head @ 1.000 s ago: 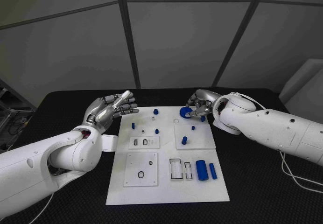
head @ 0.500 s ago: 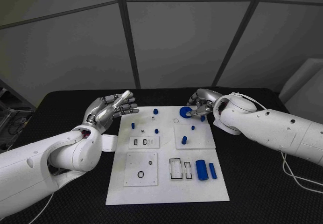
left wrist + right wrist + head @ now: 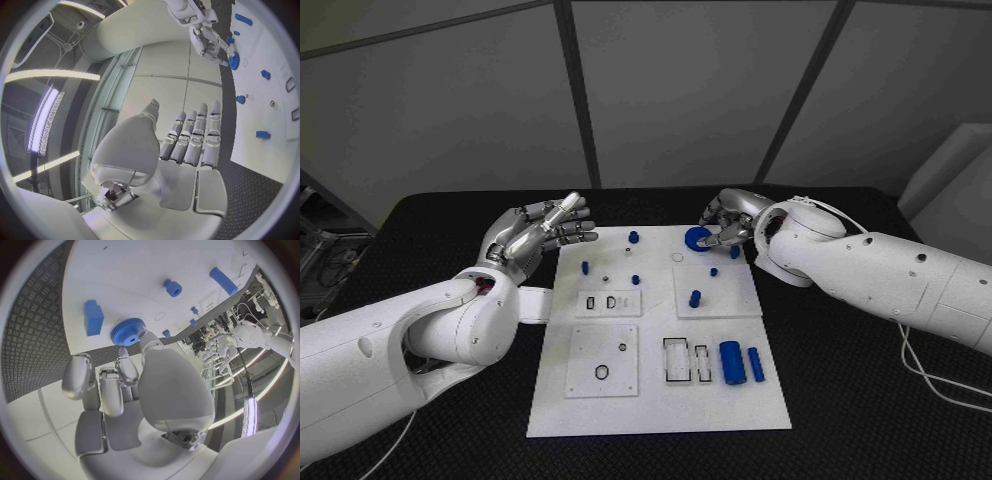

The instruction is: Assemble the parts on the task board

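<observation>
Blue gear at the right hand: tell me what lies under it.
The right hand is at the blue gear at the far end of the white board. Bare board shows around it, with a small ring mark beside it. The spot directly beneath is covered by the gear.

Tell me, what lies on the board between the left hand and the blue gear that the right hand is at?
In the head view, small blue and grey parts and a ring mark lie between the left hand and the blue gear; otherwise bare white task board.

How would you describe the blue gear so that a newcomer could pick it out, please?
Start at the white task board and go to its far edge, where the right hand is at the blue gear. It alone is a toothed disc with a centre hole; its neighbours are small plain pegs.
</observation>
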Available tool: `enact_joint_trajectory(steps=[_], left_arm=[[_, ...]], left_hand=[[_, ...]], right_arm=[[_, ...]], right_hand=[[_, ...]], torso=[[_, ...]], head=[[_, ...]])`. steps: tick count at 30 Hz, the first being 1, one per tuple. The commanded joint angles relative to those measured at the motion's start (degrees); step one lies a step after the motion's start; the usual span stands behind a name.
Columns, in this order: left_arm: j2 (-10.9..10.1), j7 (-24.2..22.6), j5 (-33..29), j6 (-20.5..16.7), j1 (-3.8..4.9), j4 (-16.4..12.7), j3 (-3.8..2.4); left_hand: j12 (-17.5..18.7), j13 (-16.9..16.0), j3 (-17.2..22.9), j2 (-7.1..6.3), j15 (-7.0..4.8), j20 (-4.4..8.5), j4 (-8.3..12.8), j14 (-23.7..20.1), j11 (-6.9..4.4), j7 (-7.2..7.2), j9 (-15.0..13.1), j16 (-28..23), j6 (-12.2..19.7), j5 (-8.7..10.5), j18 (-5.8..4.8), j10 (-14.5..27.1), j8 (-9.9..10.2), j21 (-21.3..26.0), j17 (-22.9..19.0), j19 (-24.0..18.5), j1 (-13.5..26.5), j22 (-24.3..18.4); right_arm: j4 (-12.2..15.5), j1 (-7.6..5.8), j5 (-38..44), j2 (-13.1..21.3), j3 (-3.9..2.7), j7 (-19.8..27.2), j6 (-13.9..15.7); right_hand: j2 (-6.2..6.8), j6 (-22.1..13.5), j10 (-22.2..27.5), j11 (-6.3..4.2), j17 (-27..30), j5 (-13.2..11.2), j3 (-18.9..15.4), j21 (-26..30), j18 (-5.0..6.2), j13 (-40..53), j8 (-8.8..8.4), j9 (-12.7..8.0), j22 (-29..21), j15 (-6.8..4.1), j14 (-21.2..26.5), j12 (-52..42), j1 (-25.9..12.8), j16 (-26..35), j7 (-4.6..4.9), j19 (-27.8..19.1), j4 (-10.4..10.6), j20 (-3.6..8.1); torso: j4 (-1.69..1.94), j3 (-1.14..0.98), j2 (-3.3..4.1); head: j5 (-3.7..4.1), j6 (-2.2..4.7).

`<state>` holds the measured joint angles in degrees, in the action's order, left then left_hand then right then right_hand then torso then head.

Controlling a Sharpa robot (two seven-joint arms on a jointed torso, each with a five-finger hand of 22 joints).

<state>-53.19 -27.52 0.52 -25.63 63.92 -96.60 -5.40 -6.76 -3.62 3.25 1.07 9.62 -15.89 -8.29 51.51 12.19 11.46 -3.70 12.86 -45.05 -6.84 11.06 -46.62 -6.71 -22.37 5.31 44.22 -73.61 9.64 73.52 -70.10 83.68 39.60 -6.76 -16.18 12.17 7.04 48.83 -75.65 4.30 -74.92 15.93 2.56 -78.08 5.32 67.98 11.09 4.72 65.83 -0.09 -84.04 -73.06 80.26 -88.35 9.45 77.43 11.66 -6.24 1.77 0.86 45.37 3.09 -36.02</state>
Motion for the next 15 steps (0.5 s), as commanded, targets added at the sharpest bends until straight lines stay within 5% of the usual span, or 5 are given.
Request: enact_joint_trajectory(steps=[1,9,15], left_arm=[[0.06,-0.05,0.63,0.8,0.09,-0.01,-0.06],[0.09,0.06,0.65,0.8,0.09,0.02,-0.06],[0.09,0.11,0.65,0.78,0.09,0.05,-0.06]], left_hand=[[0.29,0.06,-0.14,-0.05,0.26,0.15,0.33,-0.25,0.26,2.82,0.07,-0.31,0.22,0.26,-0.78,0.18,0.39,0.13,-0.06,-0.33,-0.59,-0.07],[0.39,0.07,-0.16,0.0,0.27,0.14,0.36,-0.27,0.26,2.82,0.07,-0.35,0.18,0.25,-0.78,0.29,0.43,0.16,-0.07,-0.39,-0.59,-0.1],[0.42,0.07,-0.15,0.02,0.28,0.14,0.37,-0.27,0.27,2.82,0.06,-0.36,0.13,0.25,-0.78,0.32,0.43,0.17,-0.07,-0.41,-0.6,-0.11]], right_arm=[[-0.11,-0.1,0.73,-0.16,-0.02,-0.31,-1.93],[-0.38,-0.09,0.96,-0.44,-0.02,-0.59,-3.64],[-0.55,-0.09,1.34,-0.59,-0.02,-0.78,-3.95]], right_hand=[[-0.12,0.09,-0.35,0.15,-11.45,0.11,-0.01,-0.3,-0.74,0.31,0.53,0.11,0.08,0.24,-5.24,-0.53,0.54,-0.41,0.0,0.32,0.25,0.02],[-0.74,1.1,-1.04,-0.03,-11.57,0.03,0.19,-0.45,-0.76,1.64,1.47,0.32,0.34,0.14,-5.26,-1.6,1.03,-0.46,-0.22,0.36,0.16,0.05],[-2.69,3.19,-1.73,-0.41,-11.73,-0.82,1.59,-0.67,-0.8,2.98,2.58,0.52,0.7,-0.17,-5.27,-2.59,2.43,-0.51,-0.57,0.42,-0.58,0.3]], torso=[[-0.02,-0.03,-0.01],[0.01,-0.05,-0.01],[0.02,-0.04,0.03]], head=[[-0.05,-0.13],[-0.09,-0.32],[-0.13,-0.46]])
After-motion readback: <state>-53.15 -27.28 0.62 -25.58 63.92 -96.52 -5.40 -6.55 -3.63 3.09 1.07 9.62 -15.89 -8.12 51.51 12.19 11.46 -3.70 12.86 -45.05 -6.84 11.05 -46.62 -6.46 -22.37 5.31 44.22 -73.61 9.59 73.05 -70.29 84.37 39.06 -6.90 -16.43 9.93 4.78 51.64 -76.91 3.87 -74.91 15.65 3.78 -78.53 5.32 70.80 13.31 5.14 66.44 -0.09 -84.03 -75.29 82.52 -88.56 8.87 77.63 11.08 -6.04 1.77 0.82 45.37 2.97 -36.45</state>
